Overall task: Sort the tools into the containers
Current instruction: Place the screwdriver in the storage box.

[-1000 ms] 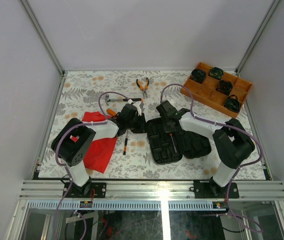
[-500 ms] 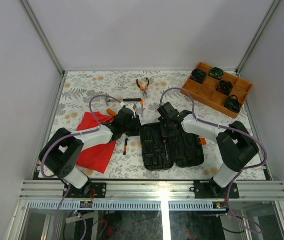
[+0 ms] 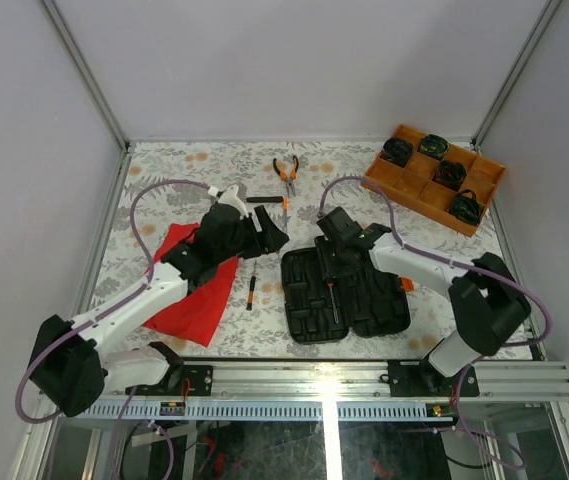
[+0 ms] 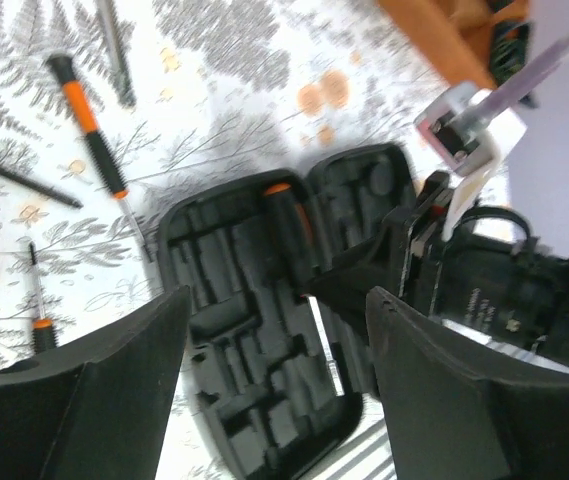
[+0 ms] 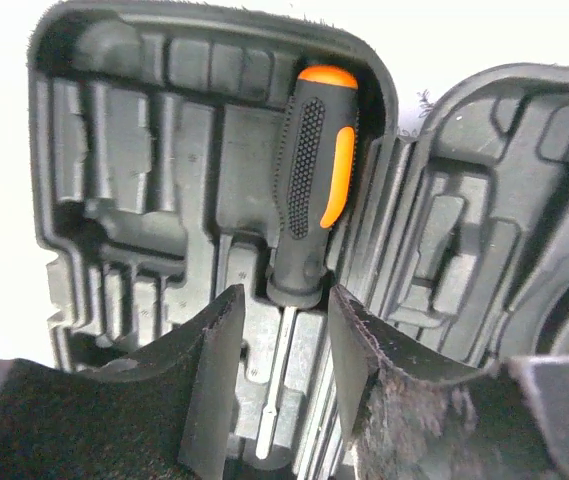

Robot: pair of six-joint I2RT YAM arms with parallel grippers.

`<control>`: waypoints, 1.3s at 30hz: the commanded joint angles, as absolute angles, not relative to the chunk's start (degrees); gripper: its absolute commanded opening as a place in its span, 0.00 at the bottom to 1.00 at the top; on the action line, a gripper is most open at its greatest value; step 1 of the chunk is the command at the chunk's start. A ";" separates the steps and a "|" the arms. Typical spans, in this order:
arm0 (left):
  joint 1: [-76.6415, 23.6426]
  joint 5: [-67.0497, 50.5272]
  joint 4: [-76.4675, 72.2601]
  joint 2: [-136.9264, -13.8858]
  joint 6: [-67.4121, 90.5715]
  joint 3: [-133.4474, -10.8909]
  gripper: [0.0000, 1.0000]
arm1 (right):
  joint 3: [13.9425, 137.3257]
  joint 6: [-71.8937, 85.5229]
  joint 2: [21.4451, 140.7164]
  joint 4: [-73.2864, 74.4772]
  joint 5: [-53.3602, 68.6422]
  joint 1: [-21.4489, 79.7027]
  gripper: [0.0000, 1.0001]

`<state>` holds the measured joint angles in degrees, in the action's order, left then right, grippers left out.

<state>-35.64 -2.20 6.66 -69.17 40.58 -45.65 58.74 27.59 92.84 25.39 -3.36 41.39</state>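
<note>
The black tool case (image 3: 344,296) lies open on the table, and one orange-and-black screwdriver (image 5: 309,190) rests in a slot of its left half (image 5: 134,170). My right gripper (image 5: 284,340) is open just above that slot, a finger on either side of the thin shaft. My left gripper (image 3: 272,236) hangs open and empty above the case's far left corner; in its wrist view the case (image 4: 254,330) shows between its wide-spread fingers. Loose on the table are a small screwdriver (image 3: 250,291), the orange-handled pliers (image 3: 286,172), a black-handled hammer (image 3: 264,200) and another screwdriver (image 4: 94,130).
A red cloth (image 3: 199,285) lies left of the case, partly under my left arm. An orange compartment tray (image 3: 434,178) of black round items stands at the back right. The right arm (image 4: 484,290) reaches over the case's far side.
Both grippers have opened. The right one has let go of the screwdriver, which now lies in its slot. My left arm has stretched out and lifted away from the case's edge.
</note>
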 commanded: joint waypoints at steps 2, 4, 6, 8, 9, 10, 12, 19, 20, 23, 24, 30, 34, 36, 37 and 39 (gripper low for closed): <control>-36.04 -3.52 11.51 -64.07 44.06 -53.51 0.71 | 56.32 26.59 80.56 20.45 -6.77 41.62 0.48; -36.01 -5.79 12.46 -63.60 46.15 -56.63 0.73 | 54.24 27.69 76.75 20.62 -8.63 41.64 0.50; -36.19 -8.04 13.37 -63.76 48.56 -59.93 0.75 | 51.69 29.62 72.67 21.14 -9.42 41.66 0.51; -36.39 -9.51 15.14 -64.05 50.68 -63.43 0.76 | 49.39 32.00 69.64 22.30 -9.74 41.66 0.52; -36.53 -10.05 16.46 -64.19 51.48 -64.99 0.77 | 48.68 33.33 68.25 23.78 -9.56 41.62 0.53; -36.61 -10.51 17.47 -64.12 52.18 -66.46 0.77 | 47.85 34.52 66.62 24.60 -9.36 41.65 0.53; -36.81 -10.32 18.62 -63.34 53.61 -68.08 0.78 | 45.61 36.92 63.63 25.23 -8.52 41.65 0.54; -36.82 -7.70 19.08 -59.97 55.36 -67.66 0.84 | 41.83 42.02 58.08 29.68 -7.22 42.46 0.56; -36.85 -7.65 19.16 -59.89 55.37 -67.38 0.85 | 41.35 42.76 57.53 29.70 -7.38 43.12 0.57; -36.82 -7.73 19.66 -60.14 55.67 -66.99 0.85 | 40.53 44.73 56.71 30.46 -8.42 45.34 0.57; -36.82 -8.15 19.17 -60.38 56.06 -66.89 0.85 | 40.48 45.26 56.57 30.81 -8.95 46.08 0.57; -36.83 -9.96 17.71 -62.02 56.35 -67.73 0.85 | 38.64 47.26 55.31 29.92 -9.41 48.39 0.58; -36.83 -10.07 16.03 -60.65 57.28 -64.84 0.86 | 37.45 47.69 55.87 29.08 -9.02 48.80 0.59; -36.82 -9.53 15.76 -60.73 57.14 -65.52 0.86 | 37.04 47.81 56.03 28.58 -9.01 49.00 0.59; -36.82 -9.40 15.66 -61.07 57.13 -65.93 0.86 | 36.67 47.93 55.95 28.26 -8.89 49.02 0.59; -36.82 -9.62 15.64 -61.75 56.96 -66.42 0.86 | 36.28 48.16 55.78 27.73 -8.82 49.13 0.59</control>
